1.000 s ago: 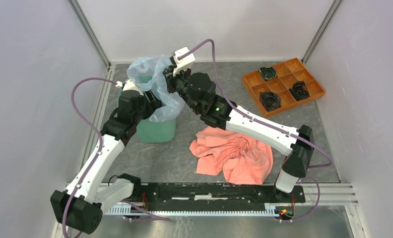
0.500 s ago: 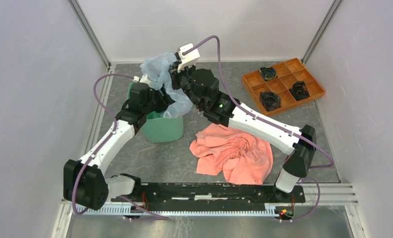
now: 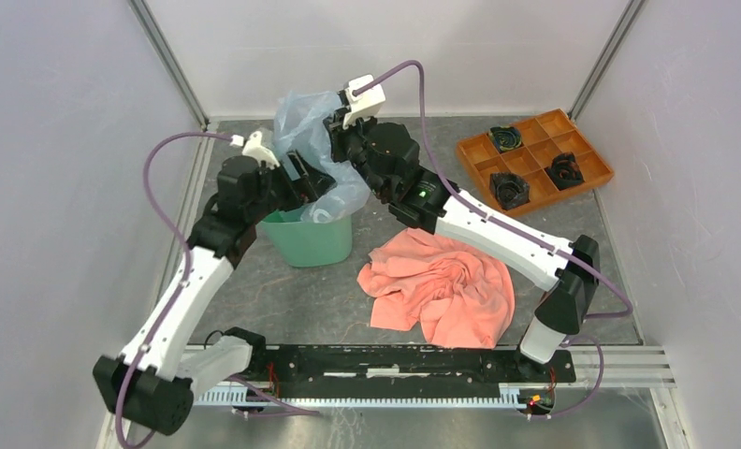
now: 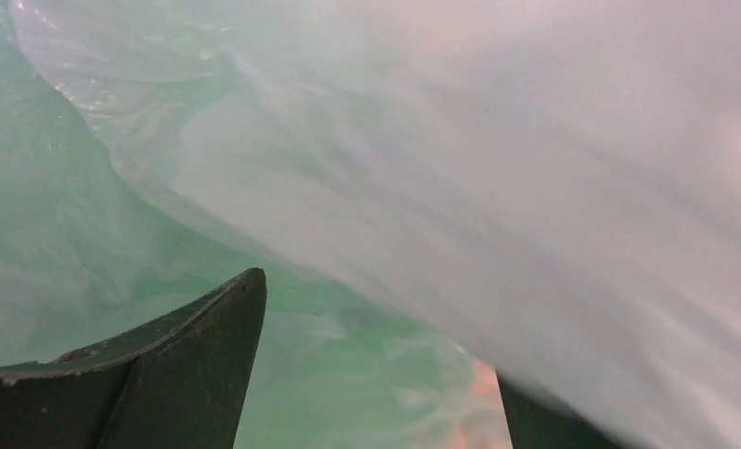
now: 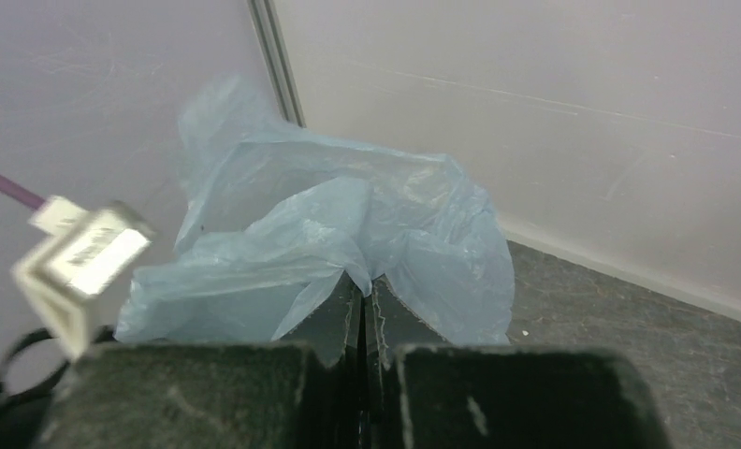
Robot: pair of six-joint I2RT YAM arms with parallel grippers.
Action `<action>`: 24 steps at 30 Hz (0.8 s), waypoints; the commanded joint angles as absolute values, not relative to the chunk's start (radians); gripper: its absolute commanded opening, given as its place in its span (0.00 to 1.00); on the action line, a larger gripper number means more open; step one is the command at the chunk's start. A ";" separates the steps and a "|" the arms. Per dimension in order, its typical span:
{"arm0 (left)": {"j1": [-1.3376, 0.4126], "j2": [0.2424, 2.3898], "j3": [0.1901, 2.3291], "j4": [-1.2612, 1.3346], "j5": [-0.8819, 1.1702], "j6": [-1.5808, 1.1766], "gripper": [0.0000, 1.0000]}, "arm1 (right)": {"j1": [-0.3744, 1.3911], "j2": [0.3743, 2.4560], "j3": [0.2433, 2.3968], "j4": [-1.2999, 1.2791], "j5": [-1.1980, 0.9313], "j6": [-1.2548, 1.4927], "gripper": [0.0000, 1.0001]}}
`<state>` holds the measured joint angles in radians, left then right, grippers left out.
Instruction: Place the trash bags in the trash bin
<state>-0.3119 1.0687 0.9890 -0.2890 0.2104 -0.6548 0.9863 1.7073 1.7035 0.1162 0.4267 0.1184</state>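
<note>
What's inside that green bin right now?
Part of the pale blue bag seems to hang into the bin. The rest bulges above the rim, pinched by the right gripper. The left gripper reaches in, open. The bin's bottom is hidden under the bag.

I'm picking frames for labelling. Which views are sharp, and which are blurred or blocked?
Top external: evenly lit, sharp; trash bag and trash bin clear. Left wrist: bag film fills the frame, hazy, unfocused, tinted green; left gripper only dark wedges. Right wrist: bag fairly sharp, right gripper near, dark, soft.
</note>
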 commanded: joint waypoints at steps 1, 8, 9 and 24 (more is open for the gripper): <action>-0.318 0.943 1.069 -0.459 0.115 -0.514 0.91 | 0.990 1.661 1.752 0.141 0.407 0.132 0.01; -0.317 0.789 1.119 -0.591 0.016 -0.389 0.95 | 0.995 1.689 1.797 0.154 0.379 0.155 0.01; -0.318 0.757 1.120 -0.598 0.005 -0.377 0.96 | 1.001 1.704 1.816 0.163 0.350 0.149 0.01; -0.318 0.479 1.039 -0.593 -0.325 -0.389 1.00 | 1.068 1.881 1.772 0.550 0.277 0.591 0.01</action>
<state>-0.3161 0.5110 1.0714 -0.6117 -0.2398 -0.3954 1.0733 1.8774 1.8622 0.3767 0.2207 0.4179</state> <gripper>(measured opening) 0.994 0.012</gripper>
